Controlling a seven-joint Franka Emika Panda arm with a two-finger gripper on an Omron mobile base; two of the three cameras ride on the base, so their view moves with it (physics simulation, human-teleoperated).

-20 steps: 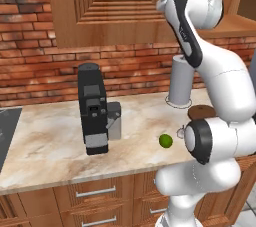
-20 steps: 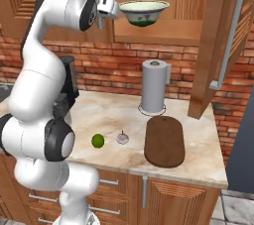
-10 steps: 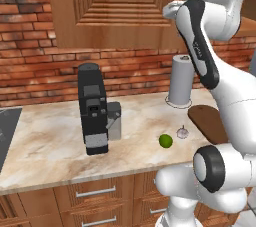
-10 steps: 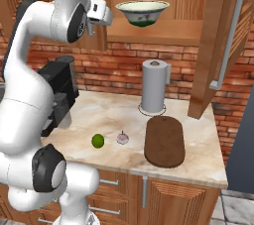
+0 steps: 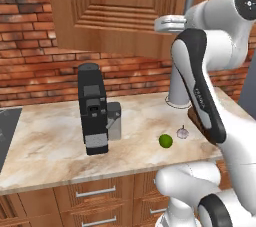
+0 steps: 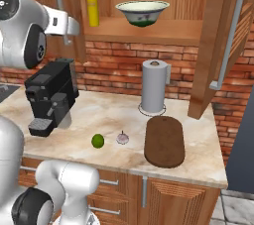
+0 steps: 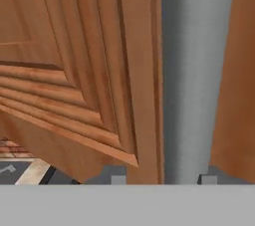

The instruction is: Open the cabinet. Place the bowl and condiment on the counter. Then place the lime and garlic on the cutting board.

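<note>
The cabinet (image 6: 149,1) stands open; its silver handle (image 7: 191,70) runs vertically between the gripper's (image 7: 159,177) 2 spread fingers. The cutting board (image 6: 164,140) lies lengthwise front-to-back.

The reddish-brown wooden wall cabinet (image 6: 149,30) hangs above the beige marble-patterned stone counter (image 6: 114,115); on its shelf the cream-white shallow bowl (image 6: 142,12) sits right of the yellow condiment bottle (image 6: 93,6); on the counter, the black coffee machine (image 6: 49,95) stands at the left, the white paper-towel roll (image 6: 153,86) behind the dark brown wooden cutting board (image 6: 164,140); the small green lime (image 6: 97,140) and whitish-pink garlic bulb (image 6: 122,138) lie just left of the board, near each other.
</note>
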